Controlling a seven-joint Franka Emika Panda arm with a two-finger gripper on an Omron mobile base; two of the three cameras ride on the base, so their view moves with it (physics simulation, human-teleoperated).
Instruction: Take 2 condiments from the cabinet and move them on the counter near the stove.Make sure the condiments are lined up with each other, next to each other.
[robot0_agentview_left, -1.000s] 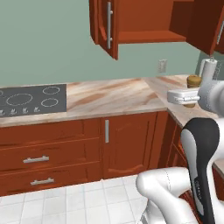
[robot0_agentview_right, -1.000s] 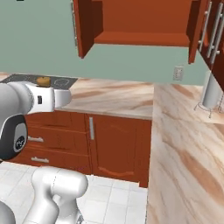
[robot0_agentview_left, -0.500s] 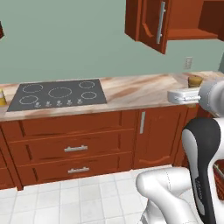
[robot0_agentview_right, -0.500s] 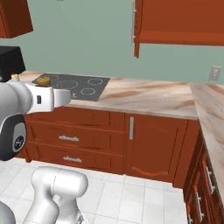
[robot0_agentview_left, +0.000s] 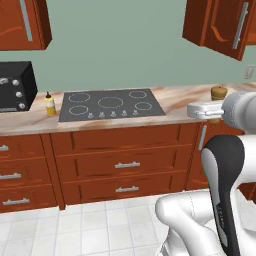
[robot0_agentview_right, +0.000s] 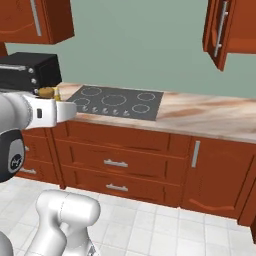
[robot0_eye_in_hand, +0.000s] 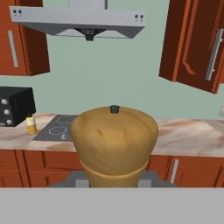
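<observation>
My gripper (robot0_agentview_left: 218, 101) is shut on the tan-brown wooden shaker (robot0_agentview_left: 218, 92), held upright in the air in front of the counter. In the hand view the shaker (robot0_eye_in_hand: 113, 142) looms close, with the fingers showing on either side. The yellow squeeze bottle (robot0_agentview_left: 49, 104) stands on the counter just left of the stove, beside the toaster oven; it is small in the hand view (robot0_eye_in_hand: 30, 125). The cabinet (robot0_agentview_left: 220, 25) hangs at the upper right with its door open. From the right base view the shaker (robot0_agentview_right: 45, 92) sits atop the hand at the left.
A black toaster oven (robot0_agentview_left: 15, 87) stands at the counter's left end. A grey range hood (robot0_eye_in_hand: 78, 21) hangs over the stove. Another wall cabinet (robot0_agentview_left: 22, 22) is at the upper left. Drawers (robot0_agentview_left: 125, 165) run below the counter, above a white tiled floor.
Both base views have swept left along the counter, so the base has moved: the stove is now central and the toaster oven and yellow bottle have come into sight. The shaker stays gripped.
</observation>
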